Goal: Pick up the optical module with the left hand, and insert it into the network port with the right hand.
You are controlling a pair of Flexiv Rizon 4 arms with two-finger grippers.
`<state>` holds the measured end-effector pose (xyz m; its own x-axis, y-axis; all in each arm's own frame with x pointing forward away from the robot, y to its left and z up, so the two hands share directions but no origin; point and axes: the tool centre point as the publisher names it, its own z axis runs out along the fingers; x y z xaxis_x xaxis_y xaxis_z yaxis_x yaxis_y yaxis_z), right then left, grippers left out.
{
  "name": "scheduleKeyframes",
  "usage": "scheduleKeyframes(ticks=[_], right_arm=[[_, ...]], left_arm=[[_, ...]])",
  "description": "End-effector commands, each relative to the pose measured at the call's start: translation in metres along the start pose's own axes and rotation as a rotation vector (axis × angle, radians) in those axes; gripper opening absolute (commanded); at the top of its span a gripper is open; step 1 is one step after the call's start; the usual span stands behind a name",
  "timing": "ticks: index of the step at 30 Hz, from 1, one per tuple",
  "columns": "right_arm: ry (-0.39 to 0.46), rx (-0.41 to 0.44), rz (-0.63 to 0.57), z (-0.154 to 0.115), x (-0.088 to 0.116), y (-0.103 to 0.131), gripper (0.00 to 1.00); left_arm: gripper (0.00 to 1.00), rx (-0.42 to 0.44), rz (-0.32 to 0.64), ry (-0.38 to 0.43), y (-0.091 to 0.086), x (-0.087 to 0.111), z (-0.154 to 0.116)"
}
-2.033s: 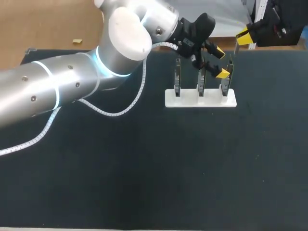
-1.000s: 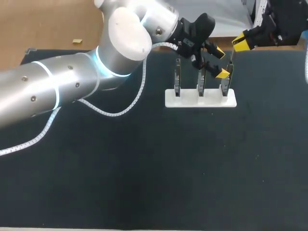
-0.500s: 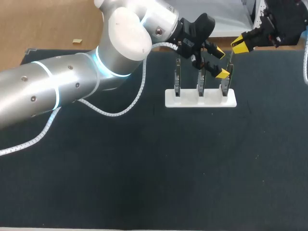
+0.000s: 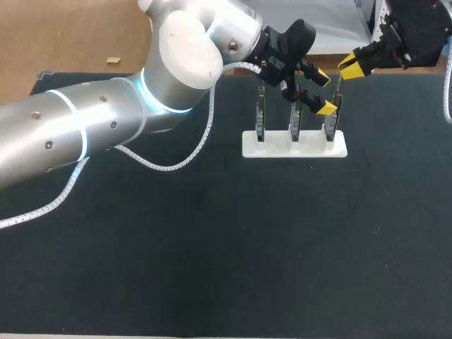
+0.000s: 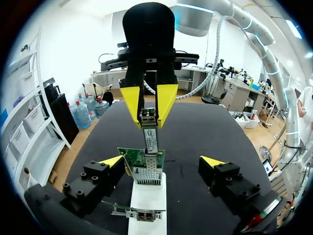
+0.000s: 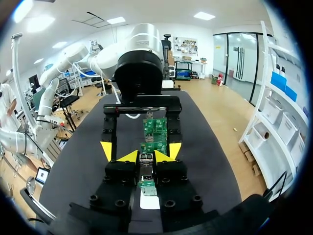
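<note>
Three green circuit boards stand upright in a white stand (image 4: 294,150). My left gripper (image 4: 323,92) is open, its fingers on either side of the rightmost board (image 5: 145,165) without touching it. Above that board hangs my right gripper (image 5: 148,103), shut on the slim silver optical module (image 5: 150,133). The module points down, and its lower end meets the metal port on the board's top edge. In the right wrist view my right gripper (image 6: 146,156) pinches the module (image 6: 145,159), with the boards (image 6: 155,129) lined up just ahead.
The stand sits at the far middle of the black table mat (image 4: 226,247). My left arm (image 4: 85,134) and its white cable (image 4: 176,164) stretch across the far left part of the mat.
My right gripper with the module has shifted slightly left and down towards the rightmost board. The left arm has kept still.
</note>
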<state>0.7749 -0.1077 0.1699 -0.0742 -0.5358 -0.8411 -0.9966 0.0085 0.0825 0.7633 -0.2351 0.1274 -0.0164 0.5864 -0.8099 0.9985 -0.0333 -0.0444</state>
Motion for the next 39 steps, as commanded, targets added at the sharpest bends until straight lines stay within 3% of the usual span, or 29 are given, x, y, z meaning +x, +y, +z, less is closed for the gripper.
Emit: scheduleKeyframes(ticks=[1, 39], right_arm=[[-0.001, 0.002, 0.0, 0.0015, 0.0016, -0.0008, 0.0], [0.006, 0.043, -0.036, -0.0028, -0.0016, -0.0002, 0.0]], left_arm=[[1.0, -0.004, -0.002, 0.002, -0.0014, -0.0002, -0.0003], [1.0, -0.004, -0.002, 0.002, -0.0014, -0.0002, -0.0003]])
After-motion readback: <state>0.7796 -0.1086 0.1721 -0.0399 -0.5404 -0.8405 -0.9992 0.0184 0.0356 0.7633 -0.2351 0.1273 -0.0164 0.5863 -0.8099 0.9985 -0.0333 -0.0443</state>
